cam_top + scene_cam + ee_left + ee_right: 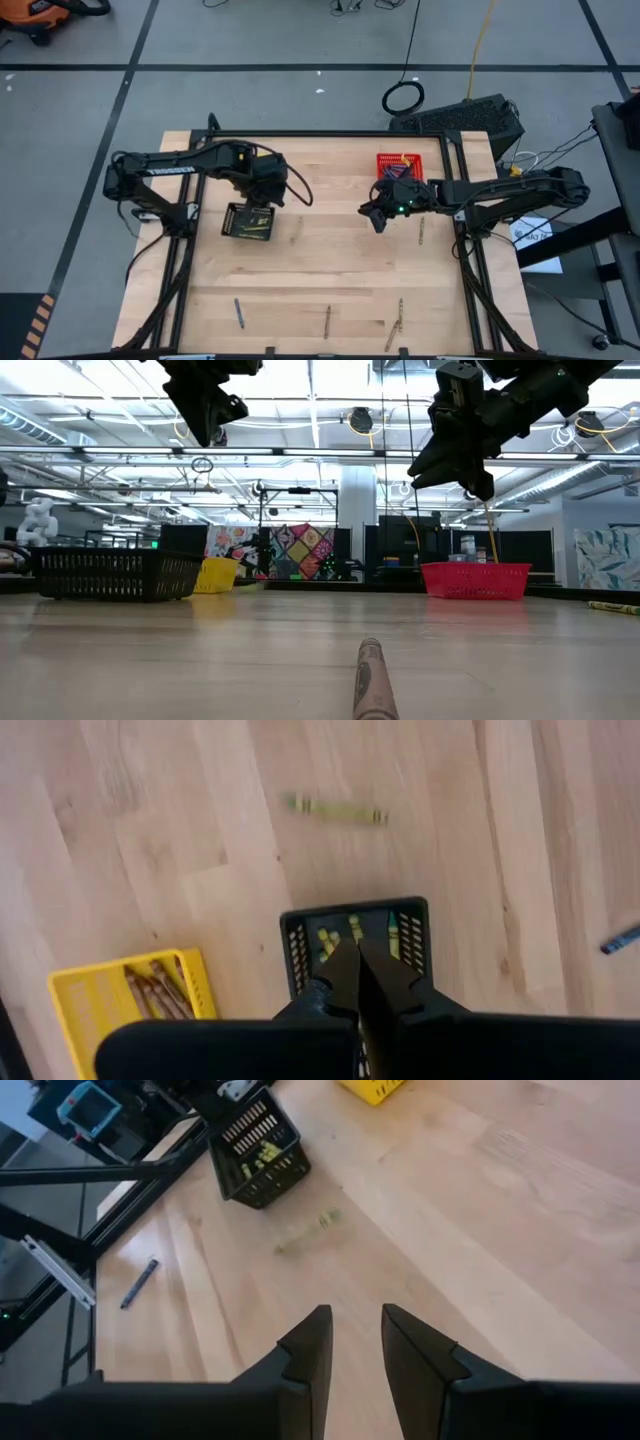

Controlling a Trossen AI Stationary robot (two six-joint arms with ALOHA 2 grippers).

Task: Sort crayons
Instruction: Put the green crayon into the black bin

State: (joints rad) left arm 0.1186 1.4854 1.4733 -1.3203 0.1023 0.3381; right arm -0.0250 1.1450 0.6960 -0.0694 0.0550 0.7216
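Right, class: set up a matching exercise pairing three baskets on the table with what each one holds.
Things:
1. black basket
2. yellow basket
3. red basket

Contents:
a. brown crayons
b. blue crayons
c. yellow-green crayons

Pairs: 1-c, 2-a, 3-b

The overhead camera looks straight down on the pale wooden table [320, 250]; the low one sits at tabletop level. Both wrist cameras share the black mesh basket [355, 935].
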